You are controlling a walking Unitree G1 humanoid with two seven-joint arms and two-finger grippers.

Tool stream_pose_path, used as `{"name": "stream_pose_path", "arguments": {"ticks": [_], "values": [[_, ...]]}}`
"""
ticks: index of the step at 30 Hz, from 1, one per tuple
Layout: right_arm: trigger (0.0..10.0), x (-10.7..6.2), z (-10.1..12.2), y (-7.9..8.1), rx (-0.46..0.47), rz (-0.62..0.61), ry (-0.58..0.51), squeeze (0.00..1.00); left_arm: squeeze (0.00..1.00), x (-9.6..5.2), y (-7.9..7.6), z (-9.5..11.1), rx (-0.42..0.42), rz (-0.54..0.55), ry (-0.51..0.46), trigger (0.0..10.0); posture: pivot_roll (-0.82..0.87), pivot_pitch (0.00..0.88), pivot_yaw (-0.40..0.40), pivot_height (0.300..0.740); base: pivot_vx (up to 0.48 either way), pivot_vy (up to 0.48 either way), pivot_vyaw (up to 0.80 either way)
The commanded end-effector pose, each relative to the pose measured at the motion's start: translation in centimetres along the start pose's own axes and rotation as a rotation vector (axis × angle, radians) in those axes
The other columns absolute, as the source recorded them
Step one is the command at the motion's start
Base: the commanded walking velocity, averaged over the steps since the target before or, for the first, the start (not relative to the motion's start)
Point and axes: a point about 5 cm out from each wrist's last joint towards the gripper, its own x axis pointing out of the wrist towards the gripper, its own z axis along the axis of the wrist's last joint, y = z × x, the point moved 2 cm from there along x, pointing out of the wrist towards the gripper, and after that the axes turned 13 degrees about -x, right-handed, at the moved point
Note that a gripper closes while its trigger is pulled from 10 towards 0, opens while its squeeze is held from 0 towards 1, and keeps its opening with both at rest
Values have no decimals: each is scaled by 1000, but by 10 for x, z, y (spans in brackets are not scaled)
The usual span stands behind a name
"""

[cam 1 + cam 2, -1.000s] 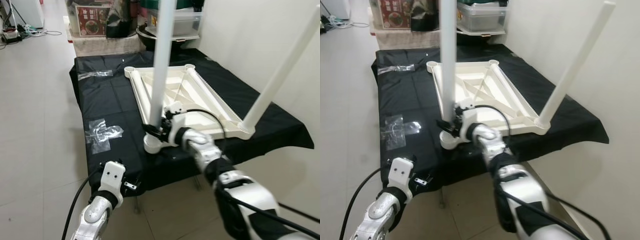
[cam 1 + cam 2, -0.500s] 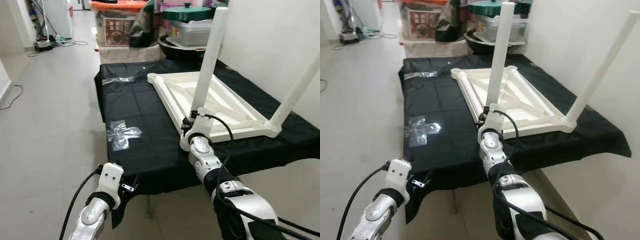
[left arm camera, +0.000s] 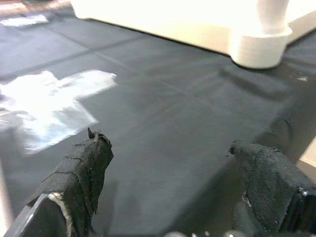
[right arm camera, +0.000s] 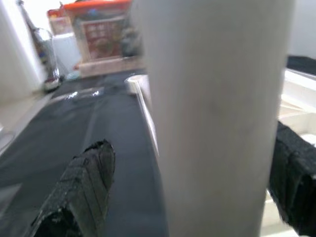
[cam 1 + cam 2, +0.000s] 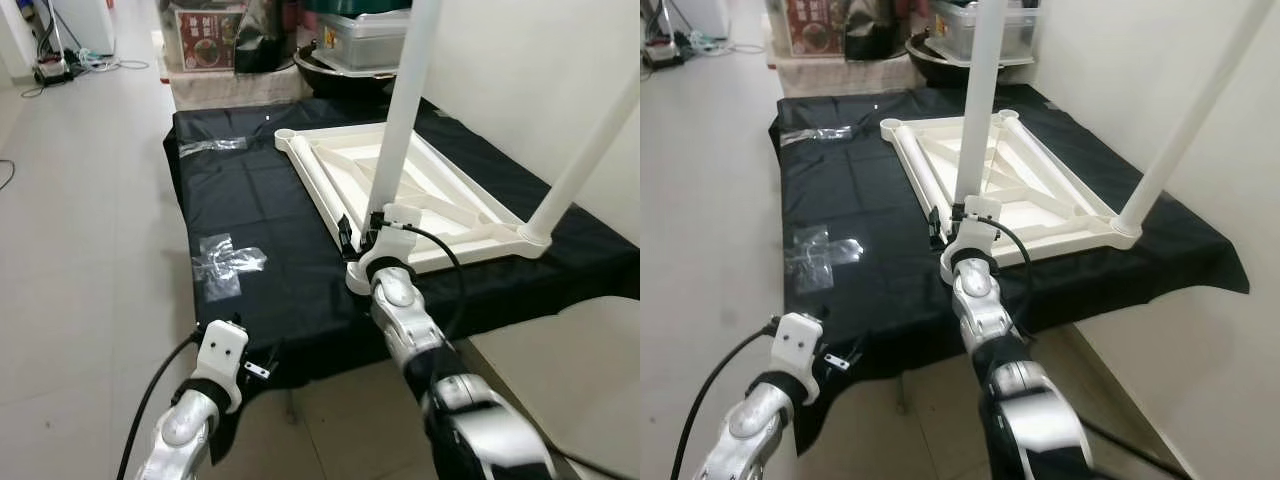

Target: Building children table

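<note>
Left eye view: white children's tabletop point(image 5: 430, 195) lies upside down on the black-covered table point(image 5: 260, 220). Near leg point(image 5: 400, 110) stands upright in its corner socket; a second leg point(image 5: 590, 140) stands at the corner to its right. Right gripper point(image 5: 362, 236) sits at the near leg's base, fingers point(image 4: 81, 190) spread to either side of it. Left gripper point(image 3: 168, 168) hovers at the table's front edge, fingers point(image 3: 81, 173) apart, holding nothing. Clear tape patch point(image 5: 228, 262) lies on the cloth.

Beyond the right gripper point(image 5: 362, 232) a low platform draped in black cloth point(image 5: 260, 205) stands on pale floor tiles point(image 5: 80, 200) beside a plain white wall point(image 5: 510, 70), with boxes and a lidded pot point(image 5: 350, 45) stacked behind it.
</note>
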Motion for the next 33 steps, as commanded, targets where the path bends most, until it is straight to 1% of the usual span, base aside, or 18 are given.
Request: {"name": "stream_pose_path", "arguments": {"ticks": [1,2,4,8,9,10,11,13,14,16,18,19,22,25,30,31,32,33], "values": [[10000,-8,0,-1,-18,77,26,1000,0,-5,3,-2,23,23,24,10000,39,0,-73,740,0,0,0],[10000,-8,0,-1,-18,77,26,1000,0,-5,3,-2,23,23,24,10000,39,0,-73,740,0,0,0],[10000,-30,-14,-16,-84,164,156,1000,0,-11,6,2,22,51,17,10000,26,0,-74,740,0,0,0],[10000,-36,-19,-23,-111,170,206,1000,0,-12,7,3,23,59,15,10000,26,0,-74,740,0,0,0],[10000,-39,-22,-38,-153,136,242,702,0,-13,6,5,27,62,11,10000,13,0,-73,740,0,0,0],[10000,-39,-22,-38,-153,136,242,702,0,-13,6,5,27,62,11,10000,13,0,-73,740,0,0,0],[10000,-40,-24,-50,-177,93,297,0,0,-13,6,9,28,67,1,10000,13,0,-73,740,0,0,0],[10000,-44,-16,-48,-168,140,277,0,0,-15,7,13,31,73,-9,10000,1,0,-72,740,0,0,0],[10000,-52,-5,-32,-147,291,242,0,0,-16,8,16,34,77,-14,10000,-11,0,-67,740,0,0,0],[10000,-52,-5,-32,-147,291,242,0,0,-16,8,16,34,77,-14,10000,-11,0,-67,740,0,0,0],[10000,-80,14,-3,-62,594,129,0,0,-18,8,17,36,84,-11,10000,-15,0,-64,740,0,0,0],[10000,-80,14,-3,-62,594,129,0,0,-18,8,17,36,84,-11,10000,-15,0,-64,740,0,0,0],[10000,-102,25,8,23,809,69,0,0,-18,7,17,34,85,-9,10000,-8,0,-63,740,0,0,0],[10000,-104,32,11,48,866,28,0,0,-17,6,18,35,85,-10,10000,-4,0,-64,740,0,0,0],[10000,-96,41,24,32,919,-43,0,0,-16,8,20,41,94,-19,10000,21,0,-72,740,0,0,0],[10000,-80,40,31,-35,862,-65,0,0,-14,9,22,44,98,-25,10000,28,0,-71,740,0,0,0],[10000,-80,40,31,-35,862,-65,0,0,-14,9,22,44,98,-25,10000,28,0,-71,740,0,0,0],[10000,-54,35,37,-124,734,-37,0,0,-12,9,25,47,96,-31,10000,35,0,-73,740,0,0,0]]}}
